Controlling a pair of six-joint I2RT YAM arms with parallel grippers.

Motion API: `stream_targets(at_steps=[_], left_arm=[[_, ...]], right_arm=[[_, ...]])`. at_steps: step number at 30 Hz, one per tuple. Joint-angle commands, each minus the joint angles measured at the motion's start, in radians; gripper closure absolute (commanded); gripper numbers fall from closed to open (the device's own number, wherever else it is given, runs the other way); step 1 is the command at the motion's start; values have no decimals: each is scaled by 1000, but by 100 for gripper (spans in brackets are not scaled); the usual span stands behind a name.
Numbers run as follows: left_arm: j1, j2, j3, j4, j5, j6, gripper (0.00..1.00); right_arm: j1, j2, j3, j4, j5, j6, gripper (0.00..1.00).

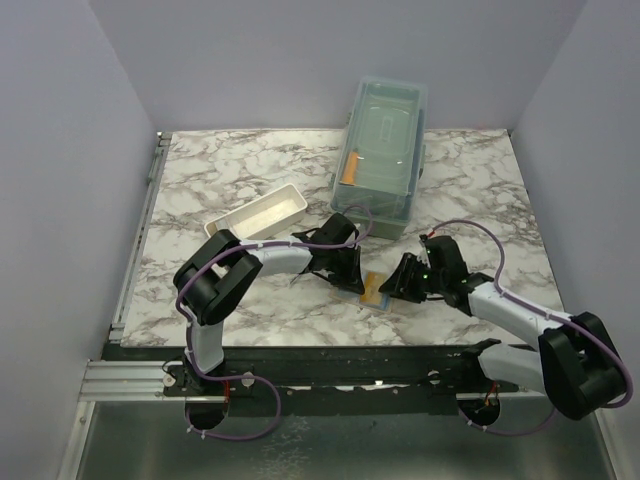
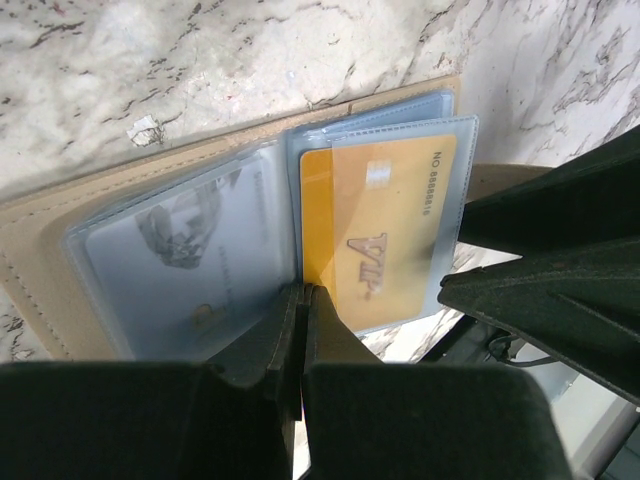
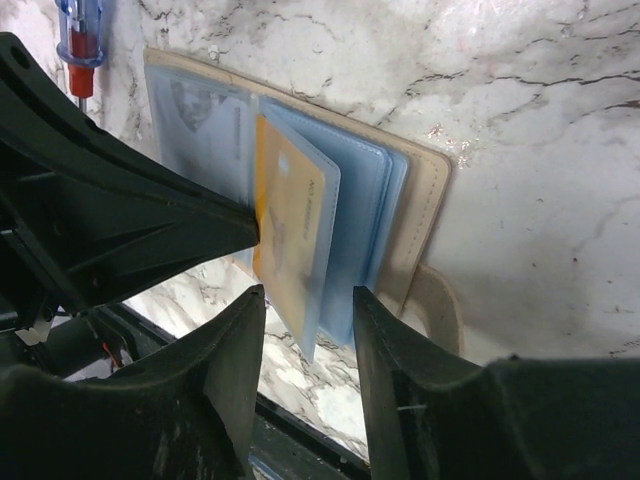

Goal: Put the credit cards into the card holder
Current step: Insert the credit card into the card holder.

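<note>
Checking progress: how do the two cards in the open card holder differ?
The orange-yellow card shows VIP lettering; the grey card shows a faint picture. The orange-yellow card sits right of the fold in the left wrist view, the grey card left of it. Both lie in clear sleeves of the card holder.

glossy marble-look table [image 2: 200, 60], matt tan card holder [image 2: 30, 260], clear plastic sleeves [image 2: 200, 250], glossy credit card [image 2: 380, 230]

soft even overhead light; wrist views sharp, near jaws blurred and dark.
</note>
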Motion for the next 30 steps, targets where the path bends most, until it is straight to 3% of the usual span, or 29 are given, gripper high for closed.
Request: stream_targets(at_steps=[1,8,19,30], left_arm=[[1,47,-40,-36,-60,19,99],[2,31,-40,-30,-44,16,98],[35,-168,-50,-29,5,5,68],[241,-438,-135,-77,24,8,55]], right_arm=[[-3,24,29,15,-38,-17,57],[-3,83,26,113,-94,-15,59],[8,111,55,190,-146,-28,60],[67,192,139,185,-119,-29,59]])
